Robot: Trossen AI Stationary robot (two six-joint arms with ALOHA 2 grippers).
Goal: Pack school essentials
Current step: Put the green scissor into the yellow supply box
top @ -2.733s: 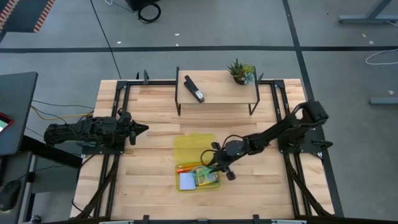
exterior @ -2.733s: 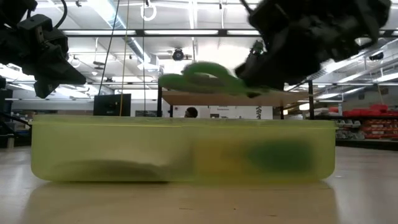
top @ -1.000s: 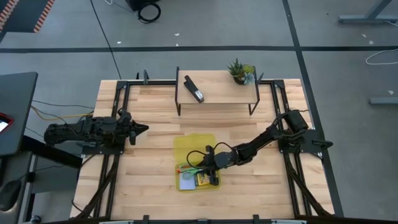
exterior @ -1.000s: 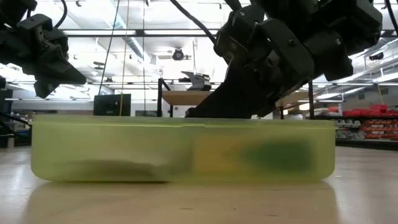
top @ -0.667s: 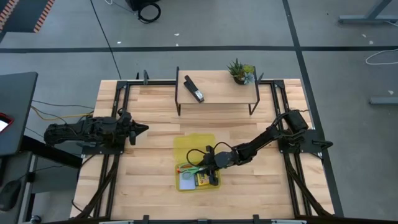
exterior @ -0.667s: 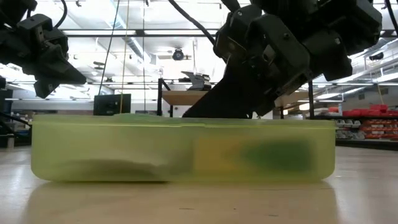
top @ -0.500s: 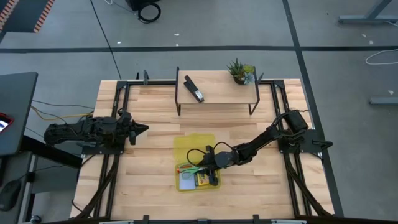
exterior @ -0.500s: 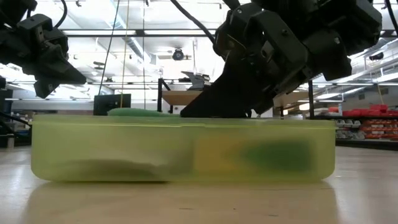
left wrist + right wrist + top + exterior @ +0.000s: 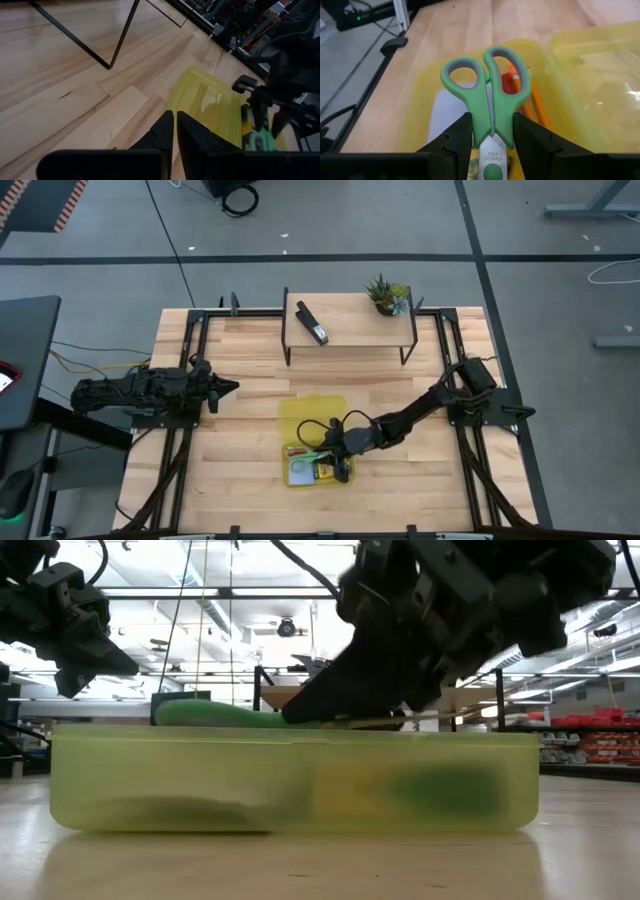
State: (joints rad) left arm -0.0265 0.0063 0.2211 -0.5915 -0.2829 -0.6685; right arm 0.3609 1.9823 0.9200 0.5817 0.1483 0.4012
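Observation:
The green-handled scissors are in my right gripper, which is shut on them above the open yellow translucent case at the table's middle. In the low view the scissor handles show just above the case's rim. Inside the case lie an orange pencil, a red eraser, a pale notepad and the crayon box. My left gripper waits shut above the table's left side. No purple pen shows. My right gripper pinches the scissors between its two fingers at the shanks just behind the handle loops, by the pivot. The fingers come from the table's right and lie along the scissors. The loops point away from the gripper, and the scissors are clear above the case's contents.
A black stapler and a small potted plant stand on a raised wooden shelf at the far edge. The case's open lid lies on the far side of its tray. Bare wood lies left and right of the case.
My right gripper, still shut on the scissors, has lowered them, then raised them a little. In the low view the green handles were below the case's rim a second ago and now stand out above it. In the high view the scissors have shifted slightly toward the near edge.

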